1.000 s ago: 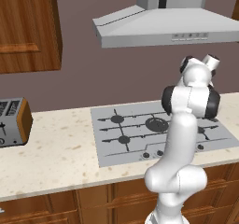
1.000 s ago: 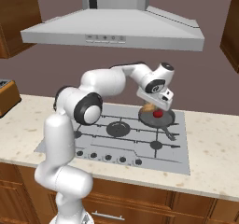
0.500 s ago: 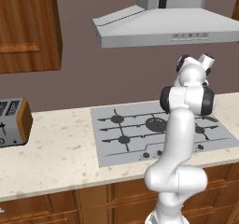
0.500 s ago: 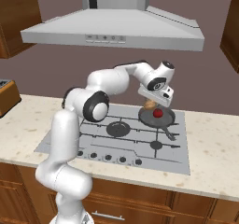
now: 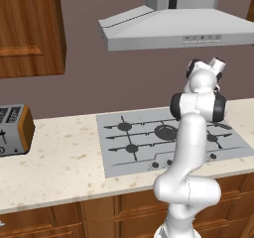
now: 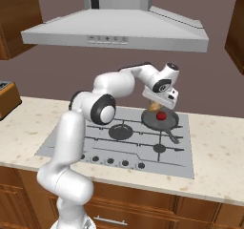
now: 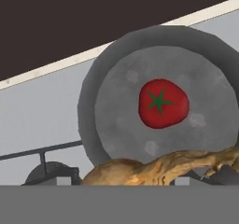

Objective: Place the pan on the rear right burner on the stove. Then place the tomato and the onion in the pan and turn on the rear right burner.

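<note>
The dark grey pan sits at the rear right of the silver stove, covering the rear right burner. Its handle points toward the front right. The red tomato lies inside the pan. My gripper hangs just above the pan's back left rim, shut on the tan onion. In the hand view the onion sits close at the bottom, over the pan, with the tomato beyond it. The fingertips themselves are hidden.
A row of dark knobs runs along the stove's front edge. The large middle burner lies left of the pan. A range hood hangs low above the hand. A toaster stands on the counter far left.
The hand has drifted slightly to the right above the pan with the onion still in it. Pan and tomato have not moved.
</note>
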Motion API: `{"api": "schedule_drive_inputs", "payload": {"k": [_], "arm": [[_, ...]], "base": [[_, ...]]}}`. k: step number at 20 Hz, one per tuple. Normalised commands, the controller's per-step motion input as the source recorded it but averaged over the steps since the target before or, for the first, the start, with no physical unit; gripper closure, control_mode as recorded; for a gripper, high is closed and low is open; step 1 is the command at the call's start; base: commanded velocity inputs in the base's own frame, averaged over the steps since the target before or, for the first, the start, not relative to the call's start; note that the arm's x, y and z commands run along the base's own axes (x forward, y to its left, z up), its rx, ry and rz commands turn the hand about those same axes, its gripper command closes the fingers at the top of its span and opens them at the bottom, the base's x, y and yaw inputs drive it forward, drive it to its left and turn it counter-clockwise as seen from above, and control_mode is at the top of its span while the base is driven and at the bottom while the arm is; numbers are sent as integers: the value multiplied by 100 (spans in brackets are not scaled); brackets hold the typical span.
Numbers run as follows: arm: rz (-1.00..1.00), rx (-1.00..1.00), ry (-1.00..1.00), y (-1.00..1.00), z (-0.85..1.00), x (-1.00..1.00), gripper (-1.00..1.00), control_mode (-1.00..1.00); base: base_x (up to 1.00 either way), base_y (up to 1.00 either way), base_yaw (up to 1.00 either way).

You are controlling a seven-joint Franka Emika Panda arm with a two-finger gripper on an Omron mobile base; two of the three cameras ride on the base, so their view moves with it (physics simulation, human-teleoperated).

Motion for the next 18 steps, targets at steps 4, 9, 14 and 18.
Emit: {"api": "schedule_drive_inputs", "payload": {"k": [4, 9, 14, 18], "arm": [[0, -2, 0, 0, -24, 34, 100, -100], [0, -2, 0, 0, -13, 9, 100, -100], [0, -1, 0, 0, -8, 0, 100, -100], [0, 0, 0, 1, -14, 0, 100, -100]], "base": [[0, 0, 0], [0, 0, 0], [0, 0, 0], [0, 0, 0]]}}
